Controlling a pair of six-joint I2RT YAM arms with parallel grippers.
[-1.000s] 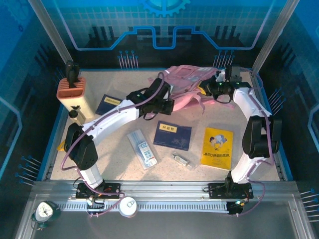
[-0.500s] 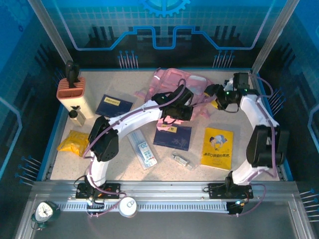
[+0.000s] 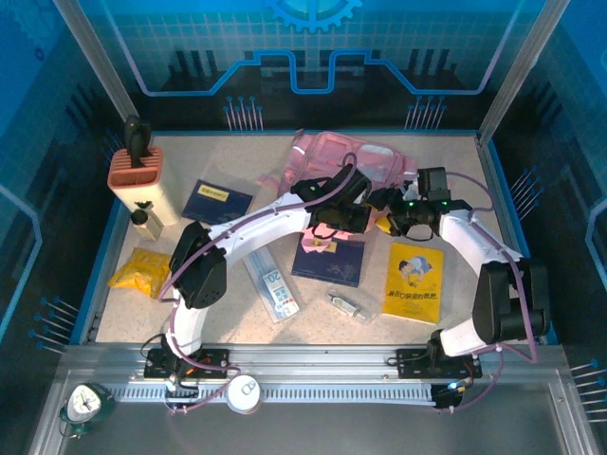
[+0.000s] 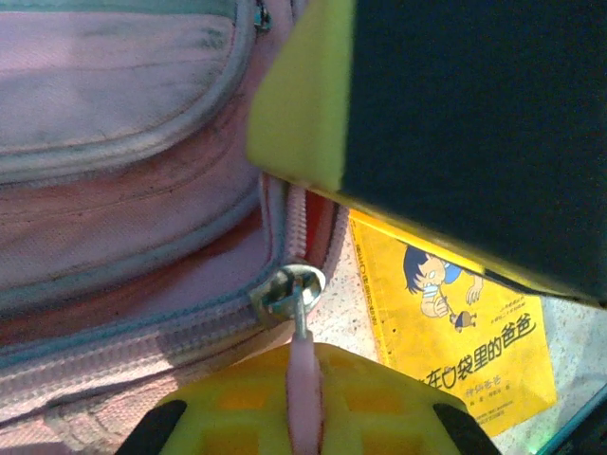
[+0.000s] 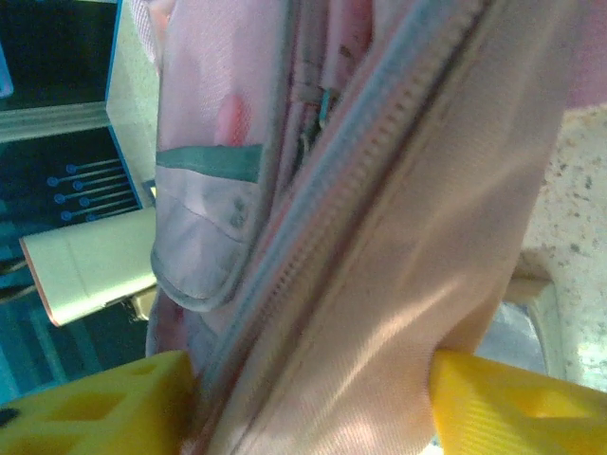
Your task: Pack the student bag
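Toward the far edge of the speckled tabletop [image 3: 218,156], near its middle, the large soft pink fabric backpack [image 3: 346,156] is lying slumped. On its near side the left end effector [image 4: 302,403] is pinching the pink zip pull tab [image 4: 302,365], yellow fingers pressed together on it. Just beside it, the right end effector [image 5: 313,408] is straddling a thick fold of the bag's zipped edge. Both fingers are touching fabric, but it is still closing, not yet gripping. Opening the zip looks like the step in hand. Next, the left arm needs a steady pull along the teeth while the right holds the fabric taut. Nearer the right edge, the flat yellow picture book [image 3: 415,280] is lying unpacked.
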